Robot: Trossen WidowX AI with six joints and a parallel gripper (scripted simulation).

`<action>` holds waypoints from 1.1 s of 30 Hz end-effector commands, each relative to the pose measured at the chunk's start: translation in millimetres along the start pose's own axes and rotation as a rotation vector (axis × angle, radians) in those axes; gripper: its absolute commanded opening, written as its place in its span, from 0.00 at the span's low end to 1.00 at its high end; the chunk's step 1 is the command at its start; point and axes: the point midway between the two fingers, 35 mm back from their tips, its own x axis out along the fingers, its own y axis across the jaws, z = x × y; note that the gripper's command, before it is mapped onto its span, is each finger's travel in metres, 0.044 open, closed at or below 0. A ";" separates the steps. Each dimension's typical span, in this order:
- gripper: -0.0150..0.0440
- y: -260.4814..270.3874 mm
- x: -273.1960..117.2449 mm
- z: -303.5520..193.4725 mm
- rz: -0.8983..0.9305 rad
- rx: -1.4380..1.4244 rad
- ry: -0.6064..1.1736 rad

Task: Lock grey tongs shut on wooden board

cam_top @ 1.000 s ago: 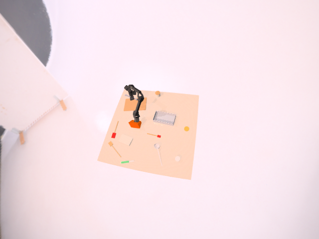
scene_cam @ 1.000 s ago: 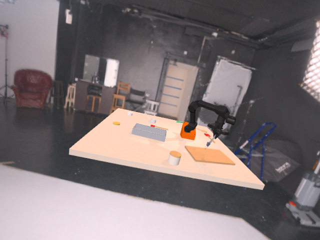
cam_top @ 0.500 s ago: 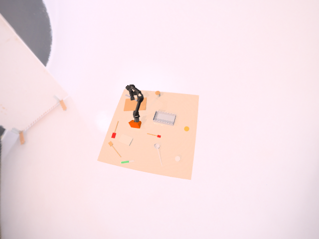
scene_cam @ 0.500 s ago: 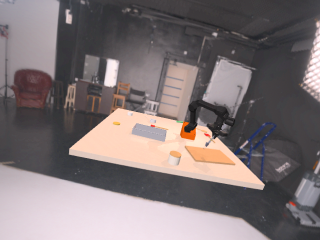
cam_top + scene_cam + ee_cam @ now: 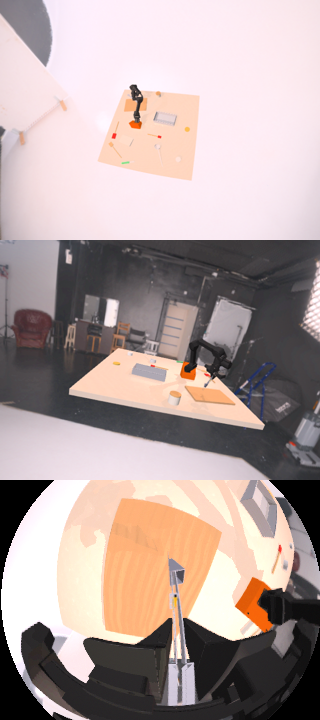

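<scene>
Right now you have the gripper (image 5: 133, 97) (image 5: 214, 374) (image 5: 178, 622) clenched on the grey tongs (image 5: 129, 95) (image 5: 206, 384) (image 5: 176, 573), up over the wooden board (image 5: 129, 105) (image 5: 211, 395) (image 5: 145, 580). In your exterior view the tongs slant downward from the fingers, their lower end appearing raised above the board. Your wrist view shows their long arms close together, with a small yellow part between them; you cannot tell from it whether the hinge is locked. The roasting tin (image 5: 164, 123) (image 5: 149, 374) (image 5: 268, 524) stands well apart from the board, with the tongs out of it. You also have a brown-topped jar (image 5: 158, 94) (image 5: 174, 398) upright near the board, and a yellow disc (image 5: 187, 129) (image 5: 116, 363) lies beyond the tin from the arm.
</scene>
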 end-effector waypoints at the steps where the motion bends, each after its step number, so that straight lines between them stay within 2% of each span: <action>1: 0.00 0.5 -2.4 0.5 0.007 -0.013 0.048; 33: 0.00 0.5 -4.0 0.6 0.075 -0.141 0.461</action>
